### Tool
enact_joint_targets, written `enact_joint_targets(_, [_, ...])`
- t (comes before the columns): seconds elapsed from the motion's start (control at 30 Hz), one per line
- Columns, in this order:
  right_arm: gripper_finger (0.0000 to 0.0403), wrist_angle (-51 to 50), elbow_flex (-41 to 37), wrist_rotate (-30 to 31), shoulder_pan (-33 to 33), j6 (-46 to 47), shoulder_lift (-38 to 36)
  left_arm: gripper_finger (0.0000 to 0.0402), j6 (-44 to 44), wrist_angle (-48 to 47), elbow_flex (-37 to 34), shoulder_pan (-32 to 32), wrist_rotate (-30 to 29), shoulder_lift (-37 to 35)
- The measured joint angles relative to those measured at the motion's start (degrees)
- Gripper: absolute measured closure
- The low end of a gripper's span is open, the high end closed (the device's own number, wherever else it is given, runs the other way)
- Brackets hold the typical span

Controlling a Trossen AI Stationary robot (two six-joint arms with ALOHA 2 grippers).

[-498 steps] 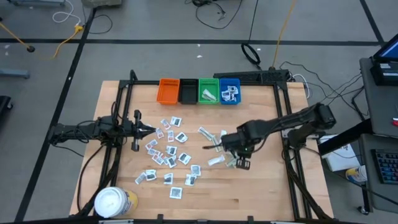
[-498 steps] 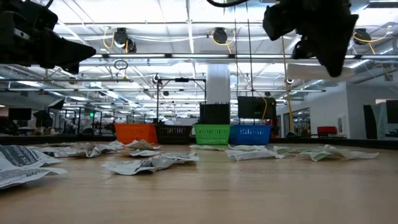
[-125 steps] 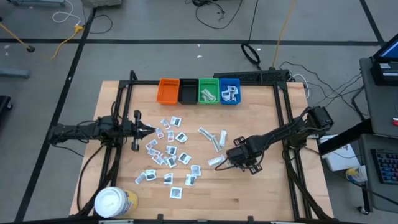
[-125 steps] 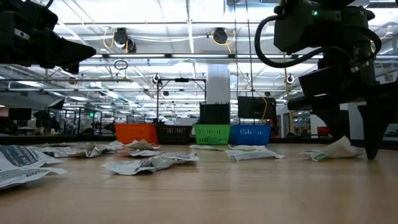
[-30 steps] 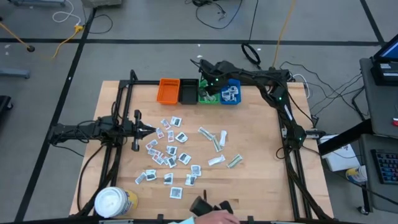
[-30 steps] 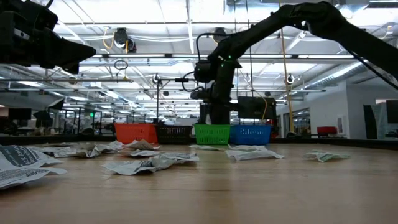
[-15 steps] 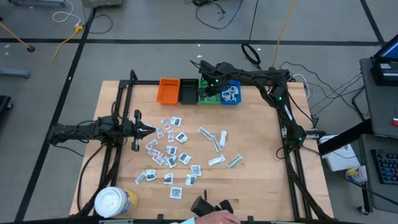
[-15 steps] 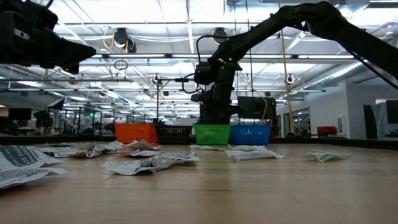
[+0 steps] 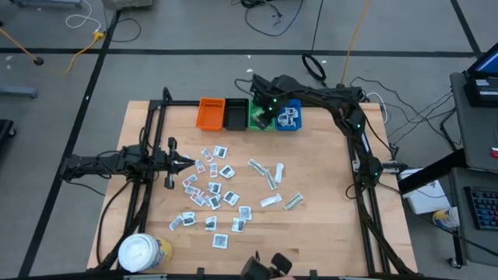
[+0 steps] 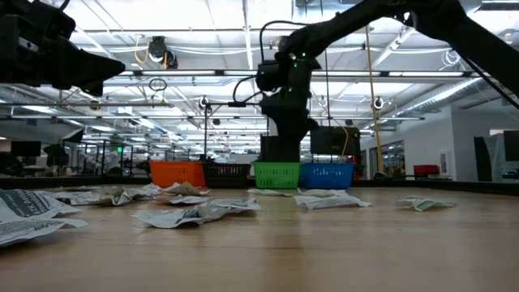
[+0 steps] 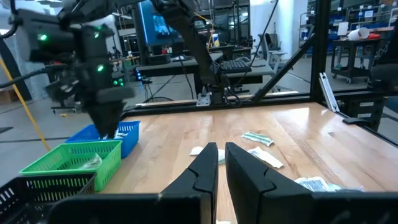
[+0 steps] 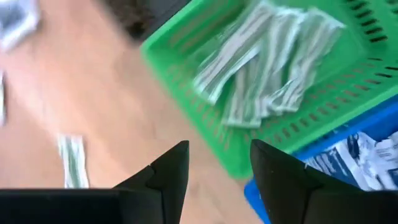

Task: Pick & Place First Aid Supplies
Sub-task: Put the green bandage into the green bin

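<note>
While above the green bin [image 12: 348, 93], right end effector [image 12: 217, 171] spread, empty.

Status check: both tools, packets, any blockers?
Right tool open, empty, over green bin. Left tool parked left of table, shut. Strip wrappers in green bin; more packets loose on table. Nothing in the way.

Wooden counter [image 9: 327, 233] carrying scattered white sachets [image 9: 208, 190], green-white strip wrappers [image 9: 268, 175], orange bin [image 9: 210, 113], black bin [image 9: 235, 115], green bin [image 9: 259, 118], blue bin [image 9: 289, 117], white-lidded tub [image 9: 142, 253] sitting at a corner
</note>
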Motion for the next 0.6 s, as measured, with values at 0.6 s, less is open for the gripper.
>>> enact_joint_targets(0.6, [0.0242, -11.47, -0.13, 0.51, 7.34, -34.61, -1.49, 0.0364, 0.0, 0.01, 0.0, 0.0, 0.0, 0.02])
